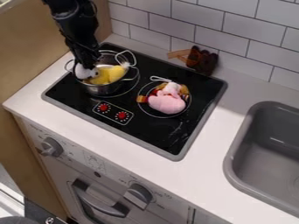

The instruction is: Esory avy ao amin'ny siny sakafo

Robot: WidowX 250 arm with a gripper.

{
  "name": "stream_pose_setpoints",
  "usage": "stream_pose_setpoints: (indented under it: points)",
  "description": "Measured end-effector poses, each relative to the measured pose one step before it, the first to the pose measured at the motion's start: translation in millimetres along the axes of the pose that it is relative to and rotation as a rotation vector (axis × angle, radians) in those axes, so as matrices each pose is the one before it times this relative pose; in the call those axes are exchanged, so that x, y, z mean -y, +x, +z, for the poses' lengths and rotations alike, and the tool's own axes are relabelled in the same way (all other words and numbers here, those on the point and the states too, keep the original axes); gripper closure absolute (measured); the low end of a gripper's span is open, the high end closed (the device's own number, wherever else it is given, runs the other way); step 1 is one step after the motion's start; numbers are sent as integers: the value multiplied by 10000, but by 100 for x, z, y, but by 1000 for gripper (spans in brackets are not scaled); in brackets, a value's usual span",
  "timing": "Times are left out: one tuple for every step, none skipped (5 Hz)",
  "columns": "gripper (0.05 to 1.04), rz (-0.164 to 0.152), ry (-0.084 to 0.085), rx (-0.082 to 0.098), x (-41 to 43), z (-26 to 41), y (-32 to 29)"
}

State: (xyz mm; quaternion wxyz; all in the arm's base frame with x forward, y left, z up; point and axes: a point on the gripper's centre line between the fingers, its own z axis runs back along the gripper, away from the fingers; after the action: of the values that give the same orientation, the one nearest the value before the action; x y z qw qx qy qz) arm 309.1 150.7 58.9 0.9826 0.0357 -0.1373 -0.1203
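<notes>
Though the gripper (pixel 88 64) hangs over the pot (pixel 105 89), I cannot tell — open or closed.

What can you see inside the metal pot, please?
Inside the pot is something yellow, with something white next to it by the rim; whatever lies beneath them is hidden.

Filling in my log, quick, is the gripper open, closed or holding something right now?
Gripper: down at the metal pot, right by a white item; open, closed or holding can't be told.
</notes>
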Motion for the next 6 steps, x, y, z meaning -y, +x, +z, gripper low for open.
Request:
stream_pose_setpoints:
  points:
    - [1019, -131, 263, -51, 273, 1835, 317]
    - [1019, -47, 18, -326, 540, 2082, 357]
    - [1020, 172, -65, -442, 1170, 2044, 231]
    - [1020, 214, 115, -144, 1722, 1424, 462]
    - [1020, 108, -131, -317, 2353, -576, -113]
    - [1020, -78, 79, -59, 2732, 456, -860]
